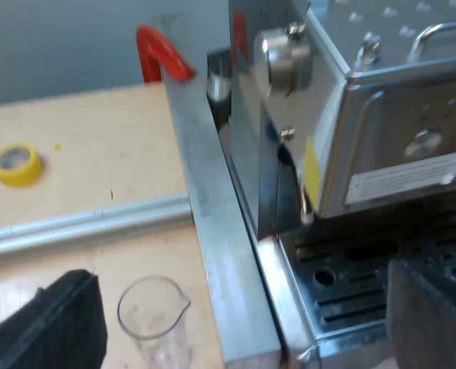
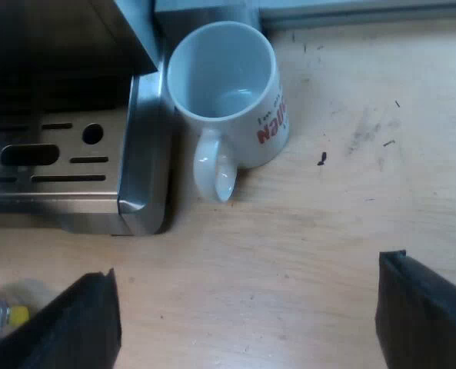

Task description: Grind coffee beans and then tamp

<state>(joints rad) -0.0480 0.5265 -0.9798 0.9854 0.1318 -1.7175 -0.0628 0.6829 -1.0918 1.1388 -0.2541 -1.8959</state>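
The left pincer (image 1: 241,330) and right pincer (image 2: 244,319) are wide open, holding nothing. The measuring glass (image 1: 152,311) stands on the desk (image 1: 81,146) by the espresso machine (image 1: 381,115). It looks light and breakable; hold its sides gently.

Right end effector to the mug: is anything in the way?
Nothing visible. Only bare table lies between the open right end effector and the mug. The mug stands upright close against the espresso machine's drip tray, its handle turned toward the end effector.
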